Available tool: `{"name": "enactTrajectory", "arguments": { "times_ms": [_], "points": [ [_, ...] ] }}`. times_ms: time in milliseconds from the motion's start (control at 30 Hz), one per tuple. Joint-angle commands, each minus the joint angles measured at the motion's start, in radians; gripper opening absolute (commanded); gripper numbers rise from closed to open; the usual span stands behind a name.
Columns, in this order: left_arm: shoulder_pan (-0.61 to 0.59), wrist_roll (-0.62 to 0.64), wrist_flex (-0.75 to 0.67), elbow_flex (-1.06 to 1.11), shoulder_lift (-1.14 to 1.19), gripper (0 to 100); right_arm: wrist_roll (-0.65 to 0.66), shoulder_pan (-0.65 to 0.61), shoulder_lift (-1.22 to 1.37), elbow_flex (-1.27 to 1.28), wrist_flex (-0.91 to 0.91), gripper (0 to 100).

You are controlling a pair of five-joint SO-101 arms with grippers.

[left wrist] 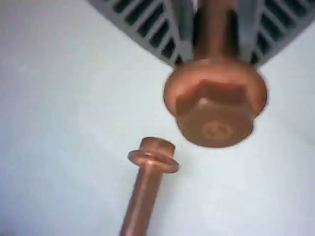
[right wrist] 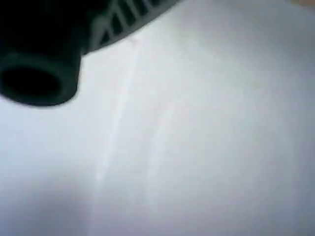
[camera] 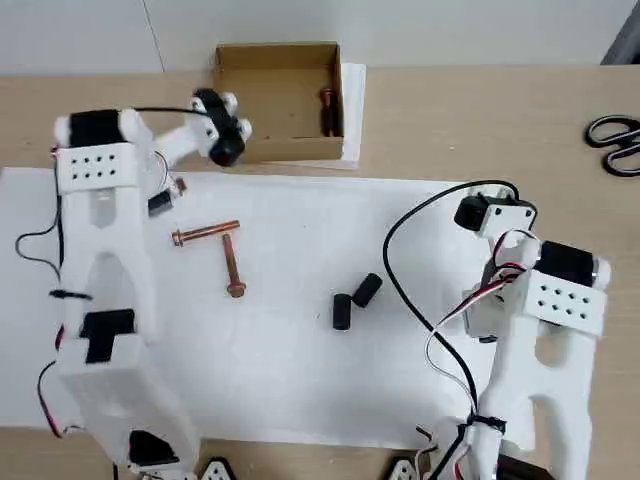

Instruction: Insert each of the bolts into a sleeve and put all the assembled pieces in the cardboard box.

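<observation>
Already one assembled piece [camera: 327,108] sits in the brown cardboard box [camera: 295,150]; the left jaws pinch a copper hex-head bolt [left wrist: 215,101], the right jaws a black tubular sleeve [right wrist: 37,81]; two more bolts [camera: 205,233] and two sleeves [camera: 342,312] lie loose.

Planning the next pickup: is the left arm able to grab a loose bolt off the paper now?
Probably not yet: its jaws are already shut on a third bolt. Otherwise the loose bolts lie close by, uncovered.

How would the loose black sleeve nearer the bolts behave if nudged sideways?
The sleeve looks like a short round tube lying on its side, so it'd probably roll on the smooth paper. It appears small, so likely light and easily knocked away.
</observation>
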Motion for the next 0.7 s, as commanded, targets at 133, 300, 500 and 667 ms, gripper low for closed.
{"name": "enactTrajectory", "arguments": {
  "times_ms": [133, 300, 500, 667],
  "points": [
    [0.011, 0.249, 0.017, -0.044, -0.210, 1, 0.011, -0.001, -0.156, -0.008, 0.062, 0.4],
    [0.012, 0.420, 0.018, -0.018, -0.328, 1, 0.011, -0.090, -0.292, 0.018, 0.105, 0.4],
    [0.012, 0.589, 0.018, 0.174, -0.546, 1, 0.012, -0.148, -0.364, 0.034, 0.107, 0.4],
    [0.012, 0.634, 0.018, 0.401, -0.755, 1, 0.006, -0.143, -0.371, 0.034, 0.108, 0.4]
  ]
}}
